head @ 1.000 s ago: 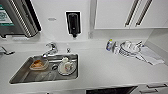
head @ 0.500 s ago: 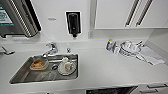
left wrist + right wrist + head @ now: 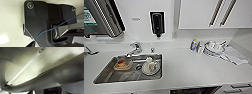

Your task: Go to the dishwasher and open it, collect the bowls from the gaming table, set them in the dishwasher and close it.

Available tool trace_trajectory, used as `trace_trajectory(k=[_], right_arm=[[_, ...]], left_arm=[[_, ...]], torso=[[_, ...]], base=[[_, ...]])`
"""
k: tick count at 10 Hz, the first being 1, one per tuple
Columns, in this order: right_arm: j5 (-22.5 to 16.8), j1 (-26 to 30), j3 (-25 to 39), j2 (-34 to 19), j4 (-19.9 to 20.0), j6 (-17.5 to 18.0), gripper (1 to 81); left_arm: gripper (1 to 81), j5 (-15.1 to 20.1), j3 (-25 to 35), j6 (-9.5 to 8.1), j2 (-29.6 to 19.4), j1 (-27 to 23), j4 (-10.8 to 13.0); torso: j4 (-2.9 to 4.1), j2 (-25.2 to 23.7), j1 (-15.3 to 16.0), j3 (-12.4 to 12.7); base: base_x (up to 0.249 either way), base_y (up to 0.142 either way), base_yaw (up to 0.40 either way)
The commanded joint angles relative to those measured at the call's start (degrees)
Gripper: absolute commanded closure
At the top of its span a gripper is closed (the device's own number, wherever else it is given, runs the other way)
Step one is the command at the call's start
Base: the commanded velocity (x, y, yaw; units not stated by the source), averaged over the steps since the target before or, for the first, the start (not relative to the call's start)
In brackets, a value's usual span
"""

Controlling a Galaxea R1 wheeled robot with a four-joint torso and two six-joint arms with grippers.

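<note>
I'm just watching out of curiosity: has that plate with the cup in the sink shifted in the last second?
No. The plate sits at the same spot beside the sink drain, below the tap.

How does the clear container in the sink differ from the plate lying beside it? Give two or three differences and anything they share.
The clear container is see-through and roughly rectangular; the plate is white and round. The container holds something orange-brown; the plate bears pale crockery, seemingly a cup. The container lies on the tap's side of the drain; the plate lies on the other side. Both rest on the floor of the steel sink.
</note>
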Motion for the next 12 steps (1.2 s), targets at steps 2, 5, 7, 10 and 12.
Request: trace_trajectory(k=[2,5,7,10,12], right_arm=[[3.25,10.17,1.05,-1.37,6.64,0.54,1.0],[6.43,15.18,3.24,-1.01,10.69,0.63,1.0],[7.23,18.52,6.23,-1.28,13.33,0.72,1.0],[8.54,22.21,7.21,-1.63,15.44,1.07,1.0],[10.3,24.58,7.73,-1.63,15.8,1.6,1.0]], left_arm=[[1.0,2.36,-0.42,-0.12,-0.84,-0.34,0.19],[1.0,2.36,-0.42,-0.12,-0.93,0.01,0.19],[1.0,2.36,-0.42,-0.04,-1.02,0.36,0.19],[1.0,2.45,-0.42,-0.13,-1.37,0.8,0.19],[1.0,2.45,-0.42,-0.13,-1.2,1.24,0.19]], torso=[[0.0,0.0,0.0,-0.02],[0.0,0.0,0.0,-0.02],[0.0,0.0,0.0,-0.02],[-0.05,-0.04,-0.13,0.0],[-0.06,-0.06,-0.19,0.02]], base=[[0.0,0.0,0.0],[0.0,0.0,0.0],[0.0,0.0,0.0],[0.0,0.0,0.0],[0.0,0.0,0.0]])
